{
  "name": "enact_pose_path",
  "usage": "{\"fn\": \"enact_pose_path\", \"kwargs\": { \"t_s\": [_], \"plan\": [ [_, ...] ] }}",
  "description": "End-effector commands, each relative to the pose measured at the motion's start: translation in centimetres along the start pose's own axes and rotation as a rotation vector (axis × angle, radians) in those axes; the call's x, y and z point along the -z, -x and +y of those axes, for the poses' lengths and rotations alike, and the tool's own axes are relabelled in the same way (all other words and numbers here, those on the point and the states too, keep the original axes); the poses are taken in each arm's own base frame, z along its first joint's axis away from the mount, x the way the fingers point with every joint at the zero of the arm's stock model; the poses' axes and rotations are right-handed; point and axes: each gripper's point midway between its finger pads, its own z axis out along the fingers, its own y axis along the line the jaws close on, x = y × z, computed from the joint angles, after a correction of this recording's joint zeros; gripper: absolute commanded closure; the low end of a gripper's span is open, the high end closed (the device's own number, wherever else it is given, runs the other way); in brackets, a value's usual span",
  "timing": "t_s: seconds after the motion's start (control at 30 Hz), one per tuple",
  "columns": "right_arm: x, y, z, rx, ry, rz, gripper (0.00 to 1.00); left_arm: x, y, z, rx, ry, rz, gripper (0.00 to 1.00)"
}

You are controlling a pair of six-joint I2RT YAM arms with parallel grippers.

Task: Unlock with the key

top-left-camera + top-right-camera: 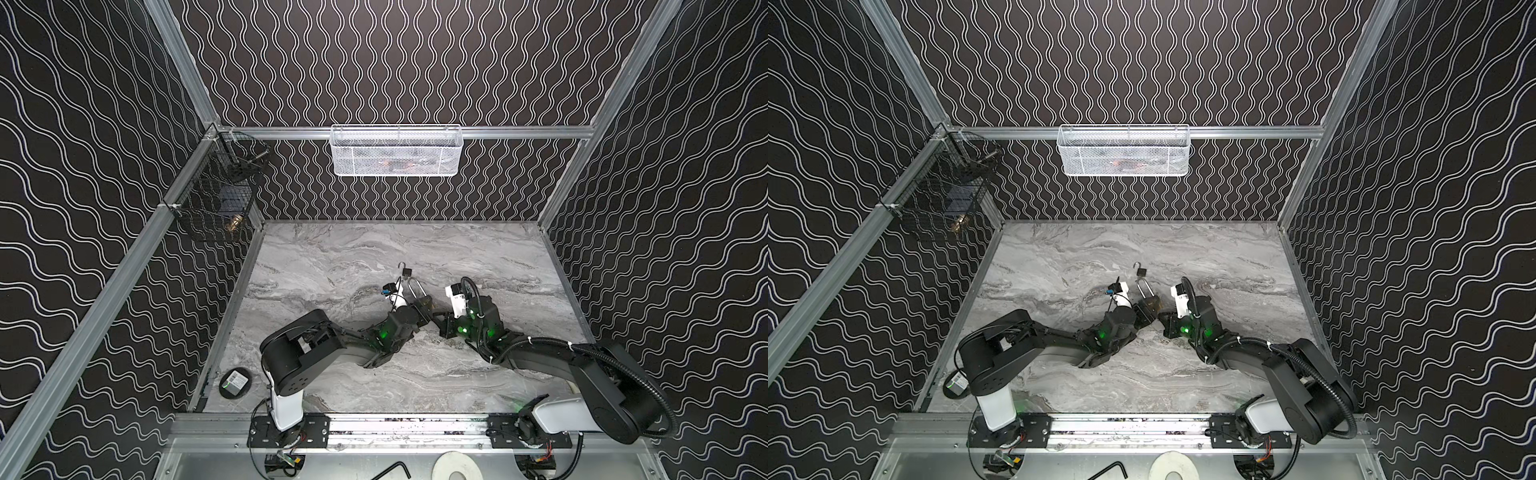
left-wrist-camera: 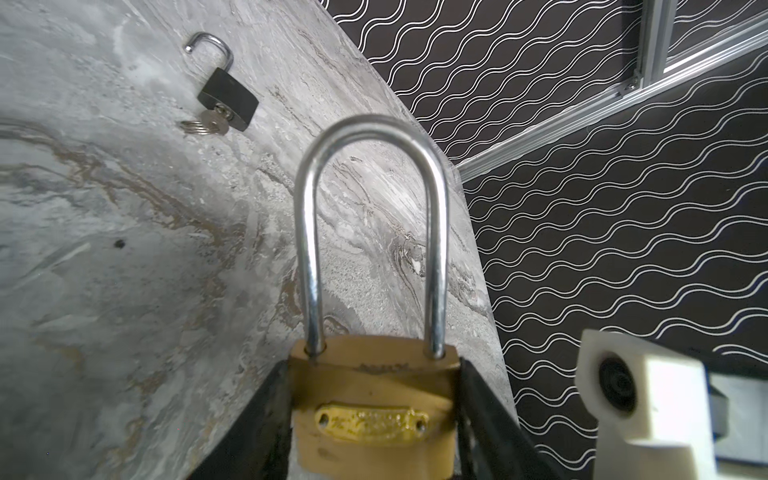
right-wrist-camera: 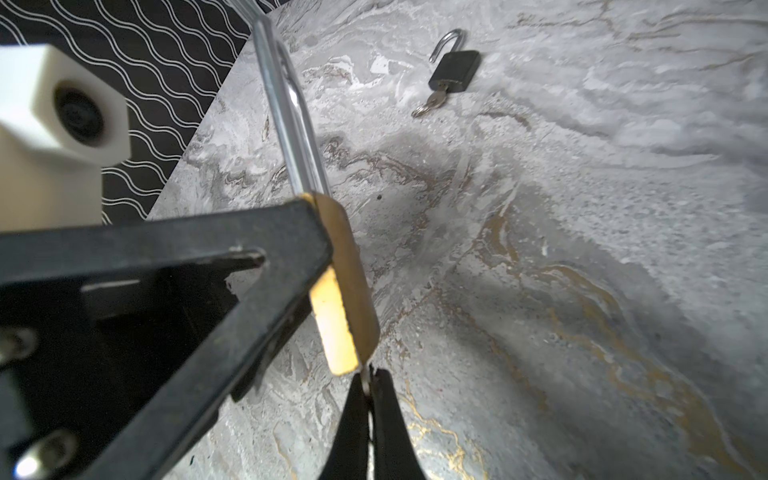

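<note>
Left gripper [image 2: 374, 370] jaws half-spread, grasping brass padlock [image 2: 370, 453] by its sides, over the bench [image 2: 124, 291]. Right gripper [image 3: 368, 384] jaws clenched on key [image 3: 365, 375] at padlock's base; key mostly hidden.

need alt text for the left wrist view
The left gripper clamps a brass padlock by its body, shackle shut. Beyond it, a small black padlock lies on the marble table, shackle open, a key in its keyhole.
</note>
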Motion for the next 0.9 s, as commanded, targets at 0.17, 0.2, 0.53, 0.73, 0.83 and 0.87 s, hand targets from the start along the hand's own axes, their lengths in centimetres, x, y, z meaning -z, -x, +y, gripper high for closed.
{"fn": "enact_pose_path", "kwargs": {
  "t_s": [0.17, 0.2, 0.53, 0.73, 0.83, 0.87],
  "plan": [
    [-0.1, 4.8, 1.2, 0.05, 0.027, -0.176, 1.0, 0.7, -2.1, 0.3, 0.031, -0.023, 0.144, 0.82],
    [-0.1, 4.8, 1.2, 0.051, 0.026, -0.177, 1.0, 0.6, -2.1, 0.3, 0.035, -0.025, 0.146, 0.82],
    [-0.1, 4.8, 1.3, 0.057, 0.026, -0.174, 0.65, 0.5, -1.1, 0.4, 0.052, -0.002, 0.145, 0.83],
    [-0.1, 4.7, 1.5, 0.063, 0.036, -0.173, 0.59, 0.1, -1.5, 0.4, 0.063, -0.007, 0.158, 0.82],
    [-0.3, 4.7, 1.4, 0.062, 0.033, -0.167, 0.59, -0.2, -1.7, 0.1, 0.07, -0.026, 0.163, 0.83],
    [-0.4, 4.6, 1.3, 0.063, 0.028, -0.164, 0.62, -0.2, -1.8, 0.1, 0.07, -0.026, 0.165, 0.83]
  ]
}}
